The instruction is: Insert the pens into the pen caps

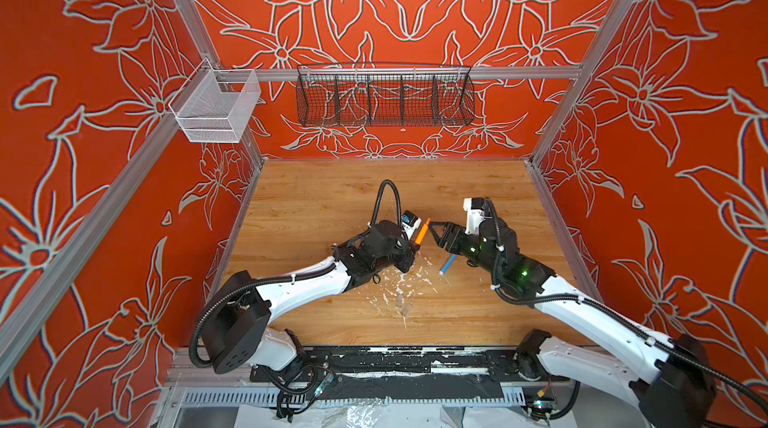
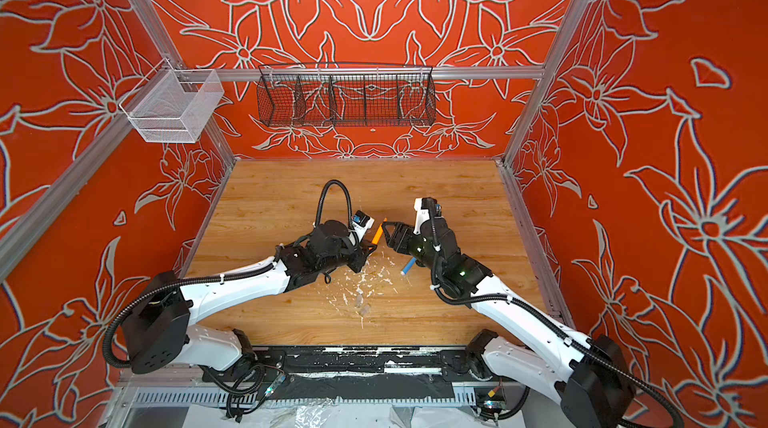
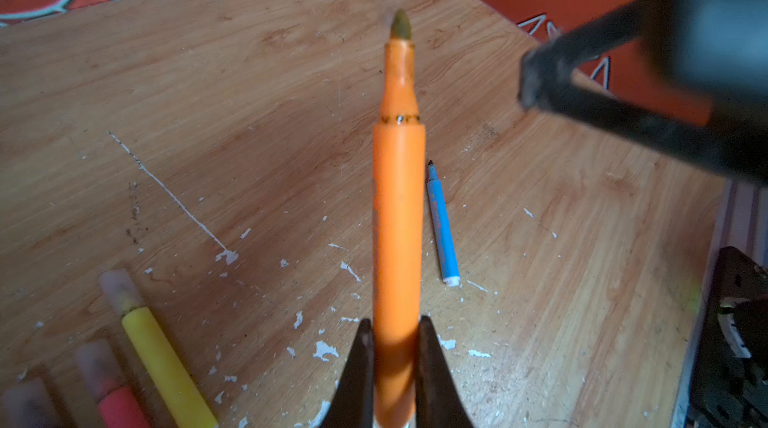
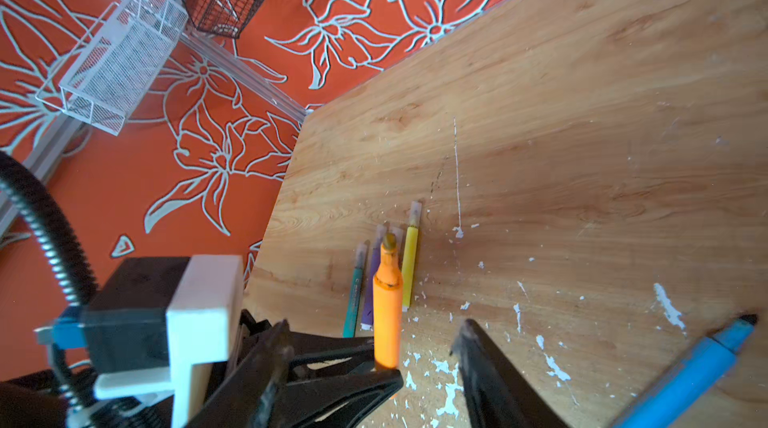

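In a top view the left gripper (image 1: 415, 244) clamps a smooth orange pen (image 1: 422, 232), its bare tip toward the right gripper (image 1: 433, 234), whose jaws stand apart.

Left wrist: a slim blue pen (image 3: 442, 226) lies just beyond on the flecked woodgrain table (image 3: 208, 93).

Right wrist: a frosted cap (image 4: 415, 212) tops the yellow pen (image 4: 409, 268); the green pen (image 4: 353, 301) carries unreadable print.

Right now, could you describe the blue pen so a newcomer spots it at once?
On the wooden tabletop, find the scattered white flecks. Just right of them in a top view lies the slim blue marker pen, alone and uncapped.
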Robot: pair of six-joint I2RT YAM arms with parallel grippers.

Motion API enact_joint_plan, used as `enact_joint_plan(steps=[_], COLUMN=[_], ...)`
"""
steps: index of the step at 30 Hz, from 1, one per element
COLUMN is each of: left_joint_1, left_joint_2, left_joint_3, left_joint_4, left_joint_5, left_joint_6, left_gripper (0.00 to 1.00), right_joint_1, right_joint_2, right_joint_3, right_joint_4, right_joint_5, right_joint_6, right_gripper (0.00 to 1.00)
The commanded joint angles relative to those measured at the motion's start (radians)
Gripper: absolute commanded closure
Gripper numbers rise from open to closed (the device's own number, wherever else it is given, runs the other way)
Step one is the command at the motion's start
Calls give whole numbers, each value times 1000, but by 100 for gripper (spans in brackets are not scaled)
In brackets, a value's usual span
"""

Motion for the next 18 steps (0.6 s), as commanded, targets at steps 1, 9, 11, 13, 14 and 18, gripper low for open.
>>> enact_joint_plan(steps=[1, 9, 11, 13, 14, 18], left_joint_1=[-10, -17, -18, -19, -21, -23], left_joint_2=[-28, -79, -92, -101, -103, -102], left_joint_3=[-13, -70, -85, -98, -100, -94], left_joint_4=[51, 120, 137, 154, 155, 148], left_joint_5=[33, 97, 107, 124, 128, 139], left_joint_6=[34, 52, 54, 60, 63, 70], left_gripper=[100, 100, 100, 100, 100, 100], right_joint_1=[20, 26, 26, 26, 26, 26], right_joint_2=[27, 79, 83, 86, 87, 94], right_joint_3=[38, 49, 49, 48, 48, 50], right_joint_4=[41, 49, 48, 48, 48, 49], right_joint_5=[-29, 7, 19, 32, 36, 41], right_joint_6=[11, 7, 4, 2, 0, -3], right_gripper=[34, 39, 43, 47, 49, 62])
